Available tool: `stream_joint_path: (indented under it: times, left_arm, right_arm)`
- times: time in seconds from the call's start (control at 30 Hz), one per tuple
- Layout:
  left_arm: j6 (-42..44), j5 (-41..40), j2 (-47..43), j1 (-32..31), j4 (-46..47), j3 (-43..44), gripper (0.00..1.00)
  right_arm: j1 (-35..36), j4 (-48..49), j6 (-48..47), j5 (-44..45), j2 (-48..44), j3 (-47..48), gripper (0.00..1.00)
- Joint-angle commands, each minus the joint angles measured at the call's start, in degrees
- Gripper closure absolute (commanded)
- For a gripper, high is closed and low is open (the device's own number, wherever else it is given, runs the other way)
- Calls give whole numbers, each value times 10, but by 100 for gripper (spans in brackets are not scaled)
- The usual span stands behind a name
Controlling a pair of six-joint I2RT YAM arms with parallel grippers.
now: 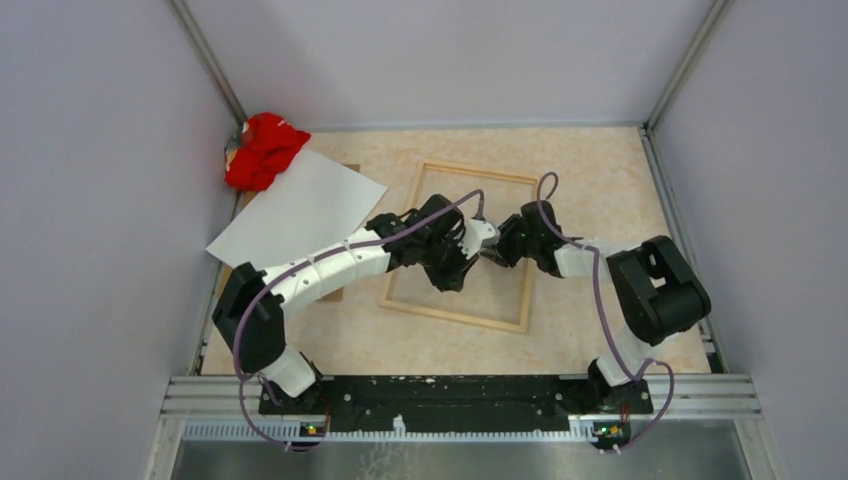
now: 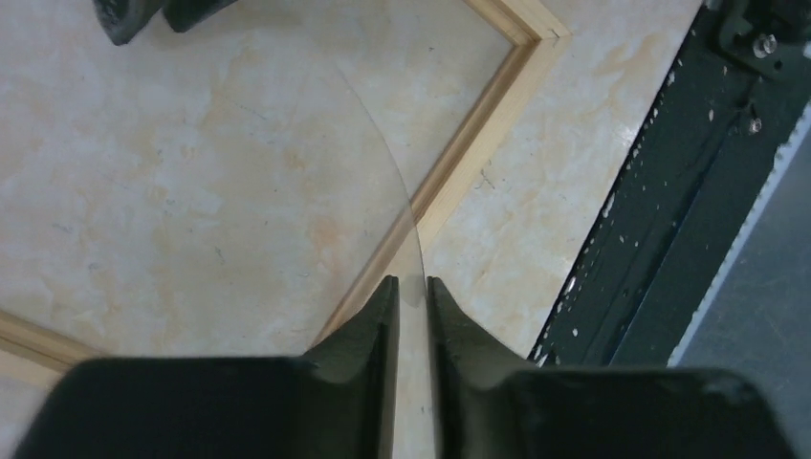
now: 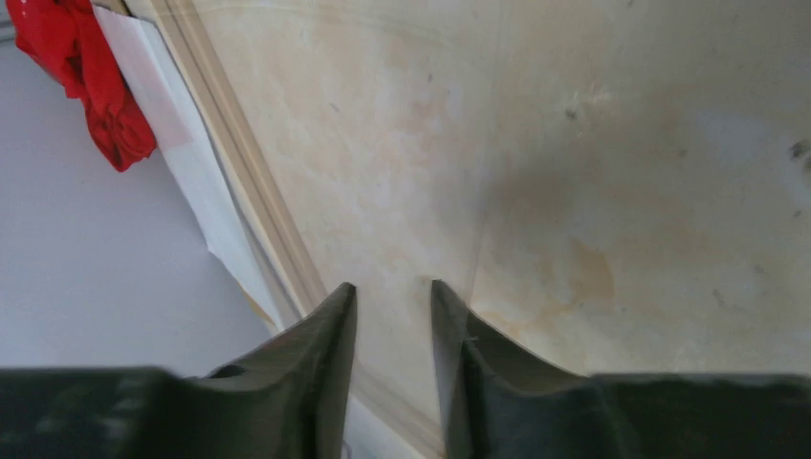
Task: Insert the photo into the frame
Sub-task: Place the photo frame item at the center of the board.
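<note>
Photo (image 1: 300, 205) lies blank side up in the upper left of the top view, just left of the frame (image 1: 450, 314), long axis running lower left to upper right. Looks thin, light and floppy, so I'd pinch it by an edge. Left gripper (image 2: 409, 287) is opening at the edge of a clear sheet (image 2: 239, 191). Right gripper (image 3: 392, 287) has its fingers apart, with nothing obvious between them.

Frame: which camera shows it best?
Top external: the frame is nearly whole there, with all four sides in view. Left wrist shows only one corner; right wrist shows only one rail.
</note>
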Motion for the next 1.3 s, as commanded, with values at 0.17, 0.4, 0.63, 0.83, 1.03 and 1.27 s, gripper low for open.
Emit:
stream_joint_path:
  times: [0.17,0.4,0.63,0.83,1.03,1.27]
  left_arm:
    - [14,166,-1,128,-62,92,1]
    - [88,208,26,329,-58,132,1]
    - [132,191,97,417,-19,137,6]
    - [122,180,133,420,41,95,16]
    - [102,207,149,420,87,50,30]
    - [89,241,157,420,116,23,41]
  right_arm:
    - [-45,45,-121,-45,13,35,95]
    - [-71,-35,-241,-103,26,94,94]
    - [-93,-77,-301,-127,29,124,100]
    - [-105,-65,-318,-146,35,122,100]
    - [-123,-19,-306,-159,28,97,100]
    - [-132,20,-293,-154,21,82,100]
